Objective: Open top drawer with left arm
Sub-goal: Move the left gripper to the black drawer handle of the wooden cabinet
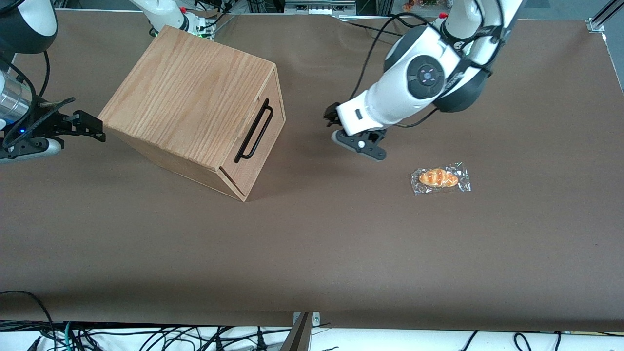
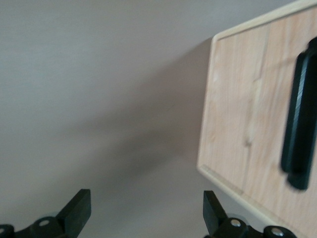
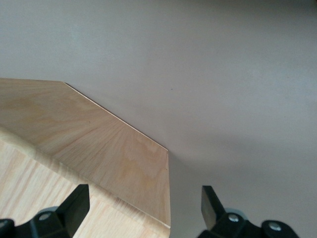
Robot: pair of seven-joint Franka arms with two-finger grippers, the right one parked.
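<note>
While shut, top drawer (image 1: pixel 256 141) judged rigid, sliding; hold at bar handle (image 1: pixel 253 131). Gripper (image 1: pixel 336 124) at 3 o'clock, jaws spread.

Your workspace: a matte brown table cover (image 1: pixel 312 253) spreads edge to edge under even overhead light that casts soft shadows. Black cables (image 1: pixel 195 336) tangle on the white ledge nearest the front camera, and an aluminium rail (image 1: pixel 598 19) marks one corner. Your left gripper (image 1: pixel 334 126) hangs over the cover, fingers apart.
</note>
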